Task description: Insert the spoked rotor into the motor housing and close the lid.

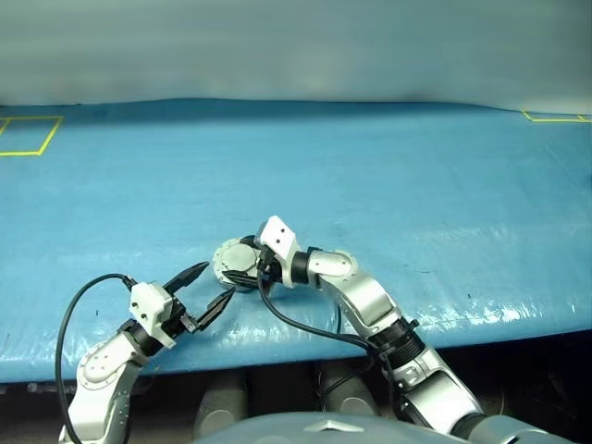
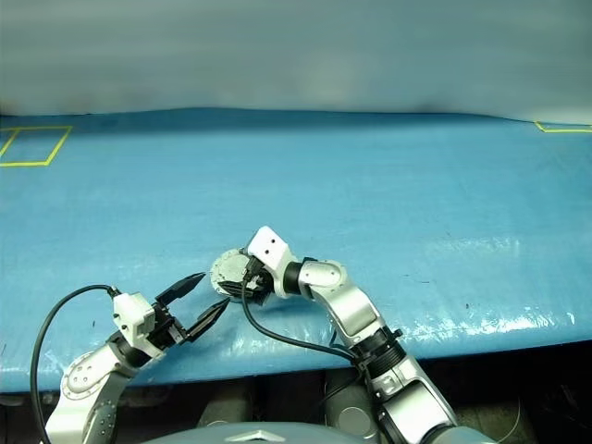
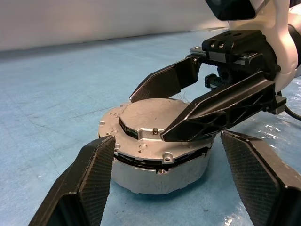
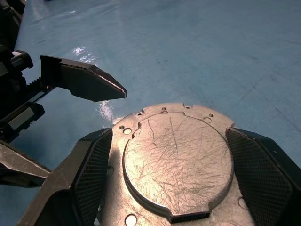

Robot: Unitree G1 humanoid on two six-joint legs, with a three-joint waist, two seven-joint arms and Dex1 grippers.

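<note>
From the left eye view, the motor housing [image 1: 236,262] sits on the blue table [image 1: 388,185], near its front edge. The lid [image 1: 239,256] lies flat on top of it. The right gripper [image 1: 262,265] is right over the lid, and the left gripper [image 1: 208,289] waits just beside the housing with its two fingers apart.

The right eye view shows the same thing: the housing between the two arms, with the left fingers spread and holding nothing.

In the left wrist view, the lid rests on the housing with a thin dark gap around the edge. The right gripper's fingers [image 3: 216,108] stand apart above the lid, and one seems to touch its top. The spoked rotor cannot be seen, so it is most likely inside already.

In the right wrist view, the scratched grey lid lies between the right gripper's two open fingers [image 4: 87,162].

The closing step looks almost done. Next, the robot likely needs to check the lid sits flat and press it down gently if the gap stays, then lift away slowly without knocking it.
</note>
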